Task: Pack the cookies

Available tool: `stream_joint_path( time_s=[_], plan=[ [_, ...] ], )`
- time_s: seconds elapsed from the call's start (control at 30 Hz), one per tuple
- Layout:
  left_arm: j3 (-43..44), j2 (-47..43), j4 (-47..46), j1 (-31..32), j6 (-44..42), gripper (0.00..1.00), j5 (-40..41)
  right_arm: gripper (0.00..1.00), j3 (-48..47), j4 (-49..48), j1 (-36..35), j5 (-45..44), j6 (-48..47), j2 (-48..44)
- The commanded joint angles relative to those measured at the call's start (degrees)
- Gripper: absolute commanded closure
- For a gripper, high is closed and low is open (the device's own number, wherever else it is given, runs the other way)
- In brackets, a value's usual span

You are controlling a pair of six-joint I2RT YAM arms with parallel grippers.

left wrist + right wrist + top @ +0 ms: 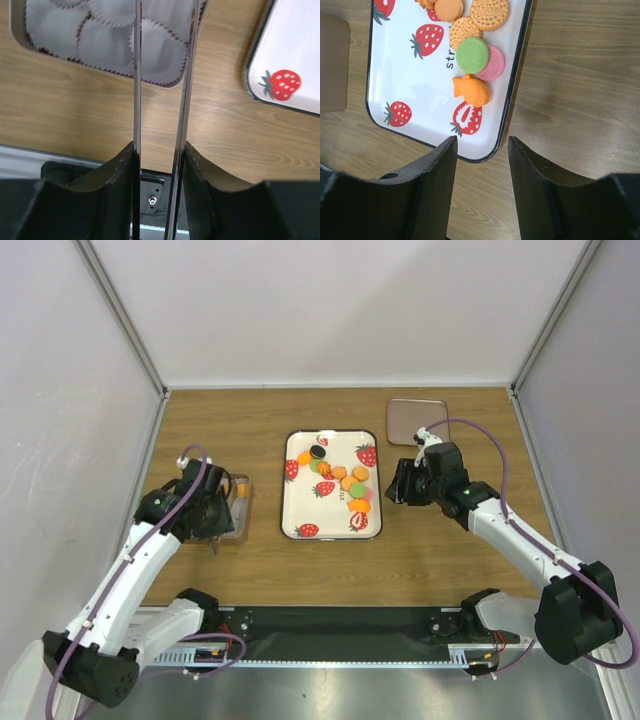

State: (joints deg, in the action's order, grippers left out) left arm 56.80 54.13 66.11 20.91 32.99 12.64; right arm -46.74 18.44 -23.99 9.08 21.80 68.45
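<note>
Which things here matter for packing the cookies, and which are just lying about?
For the job:
- cookies
- strawberry tray most of them lie on
- box of paper cups
- tongs in the left gripper

Lying about:
- brown square panel at the far right, untouched; possibly a lid, can't tell

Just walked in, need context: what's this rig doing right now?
Cookie packing. The left gripper grips metal tongs, held over a box of paper cups left of the strawberry tray. At least one cup holds a cookie; others are empty. The right gripper hovers open and empty at the tray's right edge. The other cookies lie on the tray.
</note>
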Motion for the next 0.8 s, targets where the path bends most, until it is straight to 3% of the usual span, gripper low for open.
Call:
stream_joint_path(
  time_s=[0.0, 0.37, 0.77],
  plan=[
    [-1.68, -1.83, 0.42, -4.37, 0.06, 0.57, -1.57, 0.49, -1.07, -1.65, -0.36, 1.02, -0.53, 0.29],
    [-6.61, -3.68, -1.15, -11.5, -1.53, 0.56, -3.33, 0.49, -0.9, -1.65, -0.53, 1.55, -0.36, -0.07],
    [-6.79, -2.54, -3.88, -14.4, -3.72, 0.52, -3.94, 0.49, -0.9, -1.65, -0.45, 1.73, -0.44, -0.24]
  ],
)
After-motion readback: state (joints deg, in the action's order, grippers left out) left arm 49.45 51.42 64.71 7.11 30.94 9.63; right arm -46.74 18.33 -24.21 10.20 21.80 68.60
